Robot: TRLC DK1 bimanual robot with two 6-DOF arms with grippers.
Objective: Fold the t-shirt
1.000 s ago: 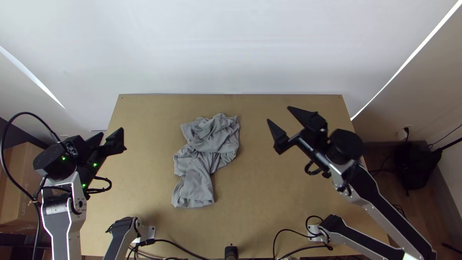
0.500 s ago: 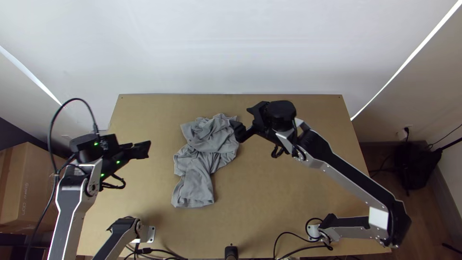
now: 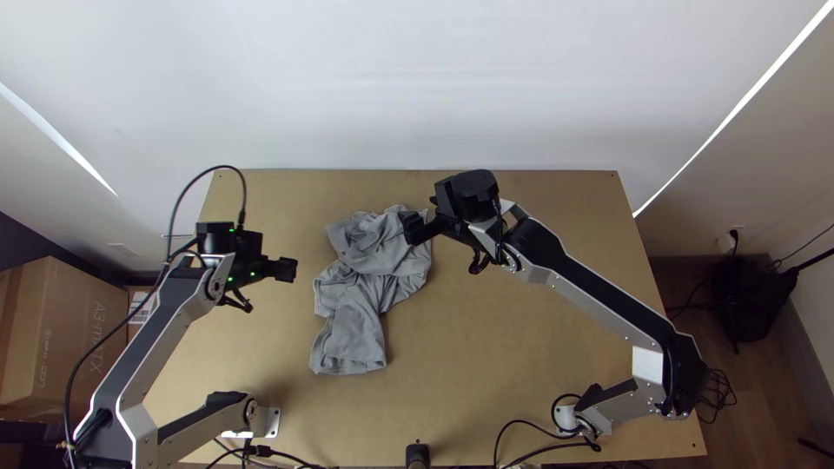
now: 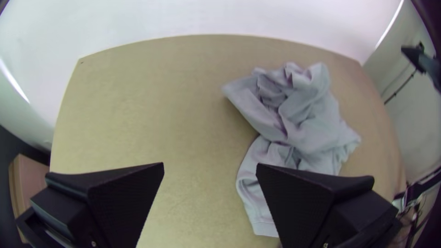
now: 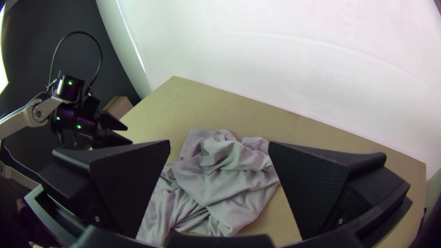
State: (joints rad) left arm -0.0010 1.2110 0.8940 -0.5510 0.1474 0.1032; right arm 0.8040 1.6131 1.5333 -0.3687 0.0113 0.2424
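The left gripper has moved inward from the table's left side toward the grey t-shirt, while the right gripper has swung in from the right to the shirt's far right corner.

It's a robotics lab, by the look: left robot arm, right robot arm, wooden table, cables trailing!

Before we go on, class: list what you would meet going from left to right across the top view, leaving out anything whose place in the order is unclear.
Cardboard box → left claw → shirt → black bundle on the floor.
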